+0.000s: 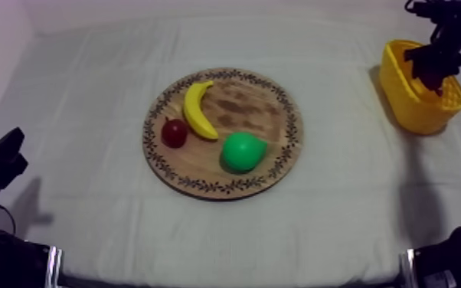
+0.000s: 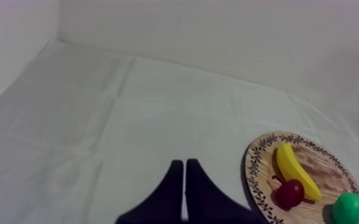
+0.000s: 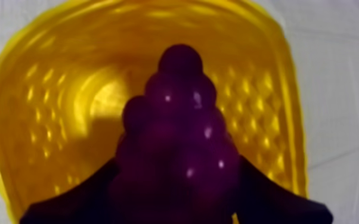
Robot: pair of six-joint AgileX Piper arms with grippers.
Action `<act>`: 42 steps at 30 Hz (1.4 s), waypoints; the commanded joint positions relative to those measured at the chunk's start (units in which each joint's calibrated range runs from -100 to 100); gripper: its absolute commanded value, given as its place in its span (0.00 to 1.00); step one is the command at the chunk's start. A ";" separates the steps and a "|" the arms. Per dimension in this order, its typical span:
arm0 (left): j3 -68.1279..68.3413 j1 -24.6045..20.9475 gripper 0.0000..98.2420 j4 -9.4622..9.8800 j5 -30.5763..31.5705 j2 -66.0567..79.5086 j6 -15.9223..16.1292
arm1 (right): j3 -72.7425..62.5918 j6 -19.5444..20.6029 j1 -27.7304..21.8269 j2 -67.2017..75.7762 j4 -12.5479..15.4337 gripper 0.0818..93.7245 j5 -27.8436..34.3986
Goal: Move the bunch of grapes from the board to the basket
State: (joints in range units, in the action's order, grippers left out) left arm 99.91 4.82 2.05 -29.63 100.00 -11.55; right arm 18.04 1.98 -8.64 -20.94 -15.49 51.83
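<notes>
While the left gripper [image 2: 185, 170] lies low at its side of the table [image 1: 88, 107], its fingers closed together in a narrow wedge with nothing between them, the right gripper [image 1: 433, 67] is up over the basket [image 1: 411, 96] at the far right. From above, that gripper reads as a dark mass at the basket's mouth, and what is between its fingers is hard to make out. The right wrist view settles it: the two black fingers [image 3: 74, 201] are letting go of the grapes [image 3: 179, 125], a dark purple bunch over the basket's yellow latticed inside. Whether the bunch touches the basket's floor I cannot tell. The top view gives the board [image 1: 256, 103] at mid-table, well apart from the basket. On it lie the banana [image 1: 197, 109], the small red fruit [image 1: 174, 133] just beside the banana, and the pear [image 1: 243, 151]. The left wrist view has the same board off beside the wedge.
</notes>
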 commanded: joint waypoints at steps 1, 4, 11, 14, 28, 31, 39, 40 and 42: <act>-0.02 0.00 0.00 0.02 -0.03 0.00 0.00 | -0.10 -0.17 0.00 -0.56 -0.07 0.63 -0.13; -0.02 0.00 0.00 0.02 -0.03 0.00 0.00 | -0.40 -0.35 0.06 -1.43 -0.18 0.69 -0.40; -0.02 0.00 0.00 0.02 -0.03 0.00 0.00 | -1.54 -0.94 -0.01 -2.14 0.09 0.72 -0.50; -0.02 0.00 0.00 0.02 -0.03 0.00 0.00 | -2.09 -1.22 -0.18 -1.25 0.14 0.72 -0.32; -0.02 0.00 0.00 0.02 -0.03 0.00 0.02 | 4.58 -2.00 -0.10 11.44 0.29 0.62 -2.89; -0.02 0.00 0.00 0.02 -0.03 0.00 0.01 | 8.06 -1.68 -0.11 15.38 0.13 0.57 -4.69; -0.02 0.00 0.00 0.02 -0.03 0.00 0.00 | 17.76 -1.43 -0.36 26.04 0.13 0.53 -9.33; -0.02 0.00 0.00 0.02 -0.03 0.00 0.00 | 19.08 -1.31 -0.37 27.36 0.06 0.53 -10.01; -0.02 0.00 0.00 0.02 -0.03 0.00 0.00 | 21.97 -0.86 -0.38 30.13 -0.26 0.52 -11.69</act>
State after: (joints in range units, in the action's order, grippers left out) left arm 99.91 4.82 2.05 -29.70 100.00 -11.55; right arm 37.56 0.87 -8.99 6.51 -15.51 41.28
